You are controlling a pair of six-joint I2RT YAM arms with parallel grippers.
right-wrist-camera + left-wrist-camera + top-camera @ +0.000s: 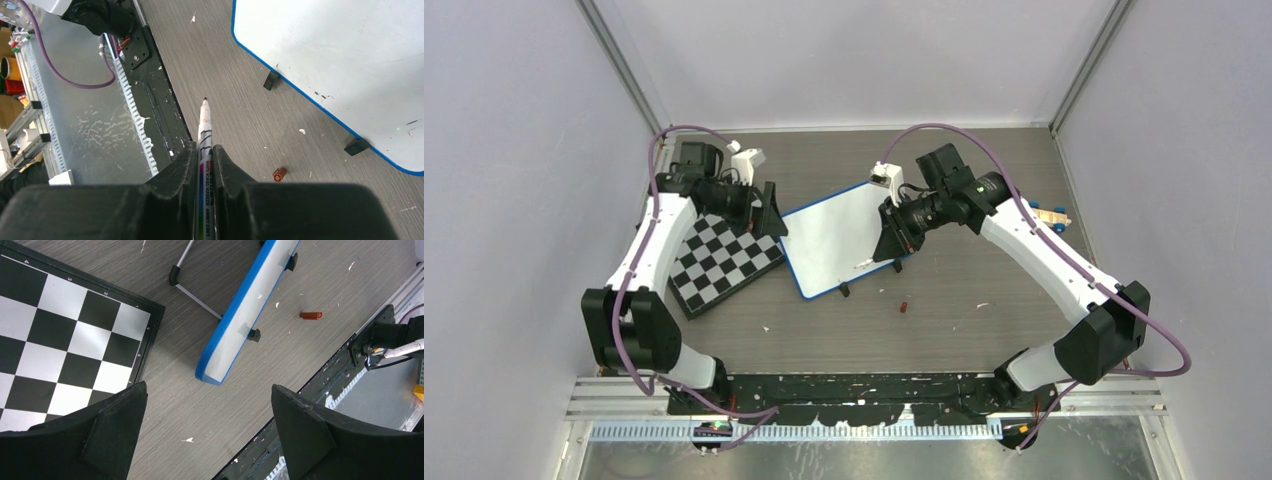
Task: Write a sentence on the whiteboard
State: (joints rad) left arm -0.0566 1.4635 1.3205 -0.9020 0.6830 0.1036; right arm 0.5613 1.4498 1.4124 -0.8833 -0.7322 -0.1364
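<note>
You are looking down on a wood-grain table (984,330) with the whiteboard (839,235) propped up near the middle, turned at an angle. Its blue frame is resting on small black feet. A black-and-white chessboard (724,265) is lying just beside it on the left.

Your right gripper (892,240) is hovering at the whiteboard's right edge, its fingers pinching a whiteboard marker (204,125). The marker is uncapped, and its dark tip is pointing out ahead of the fingers. In the right wrist view the tip is hanging over bare table, beside the frame and off the white surface (340,60). A small brownish-red cap (905,305) is lying on the table near the board's near edge.

Your left gripper (769,215) is hanging between the chessboard and the board's left edge. Its fingers are spread wide and holding nothing.

No words are showing on the board, only a few tiny specks near its edge. So you are likely at the start of the writing step, with the pen ready and the sentence not yet begun. The next move probably calls for carrying the tip onto the white surface and lowering it to light contact. The board may slide on its feet, so bracing the frame with the left gripper could help.
</note>
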